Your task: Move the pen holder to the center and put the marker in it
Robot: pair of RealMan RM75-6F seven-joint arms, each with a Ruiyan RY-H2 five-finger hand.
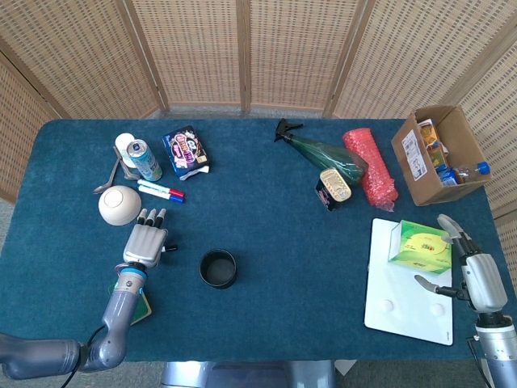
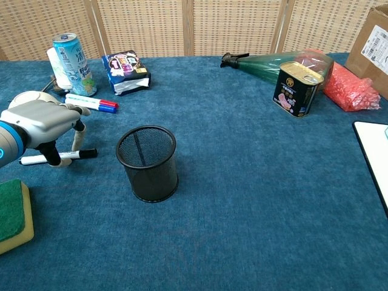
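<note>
The black mesh pen holder (image 1: 218, 268) (image 2: 147, 163) stands upright left of the table's middle. A black marker (image 2: 79, 154) lies flat on the cloth to its left; only its cap end (image 1: 170, 247) shows in the head view. My left hand (image 1: 145, 241) (image 2: 42, 121) hovers palm-down over the marker, with its fingertips (image 2: 76, 144) down on either side of it. The marker still lies on the table. My right hand (image 1: 478, 279) hovers at the far right beside the white board, fingers spread and holding nothing.
Red and blue markers (image 2: 91, 103), a drink can (image 2: 71, 56), a white bowl (image 1: 119, 204) and a snack bag (image 2: 126, 71) sit behind the left hand. A green sponge (image 2: 12, 212) lies near the front edge. A tin (image 2: 294, 88), spray bottle (image 1: 319, 149), white board (image 1: 408, 303) and cardboard box (image 1: 440, 153) occupy the right.
</note>
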